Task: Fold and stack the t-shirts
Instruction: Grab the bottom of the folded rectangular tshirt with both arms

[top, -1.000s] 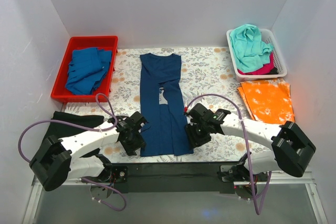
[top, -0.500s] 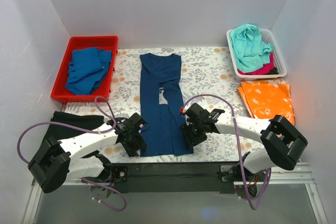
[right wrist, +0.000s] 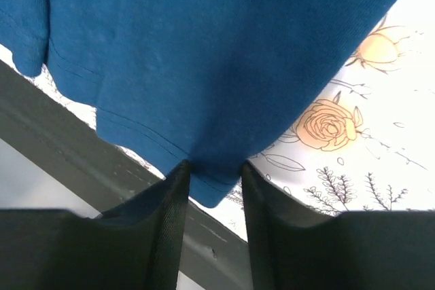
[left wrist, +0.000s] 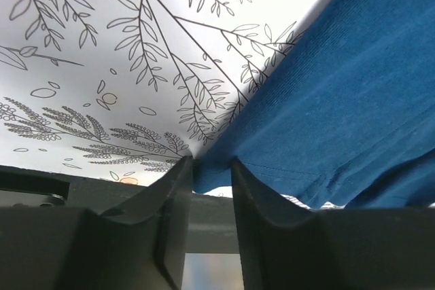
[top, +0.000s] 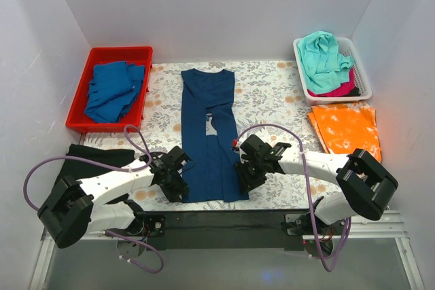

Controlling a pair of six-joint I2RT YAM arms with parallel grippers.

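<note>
The navy t-shirt [top: 209, 134] lies flat down the middle of the floral mat [top: 272, 93], folded lengthwise into one long strip, with its collar at the mat's far edge and its hem at the near edge. Part of a pale grey print [top: 211, 127] shows at the centre fold. My left gripper [top: 178, 183] sits low at the mat's near edge, on the hem's left corner. In the left wrist view its fingers [left wrist: 173, 195] stand narrow, with the blue corner pinched in the gap. My right gripper [top: 246, 174] sits at the same near edge, on the hem's right corner. Its fingers [right wrist: 170, 202] are likewise narrow, and the stitched hem corner fills the space between them. A red bin [top: 95, 56] just off the mat's far-left corner holds a mid-blue t-shirt [top: 112, 89]. A white basket [top: 360, 66] off the far-right corner holds a teal t-shirt [top: 323, 52] over a pink one [top: 340, 89]. An orange t-shirt [top: 346, 130] lies flat at the mat's right edge, and a black t-shirt [top: 88, 157] lies off its near-left corner.
</note>
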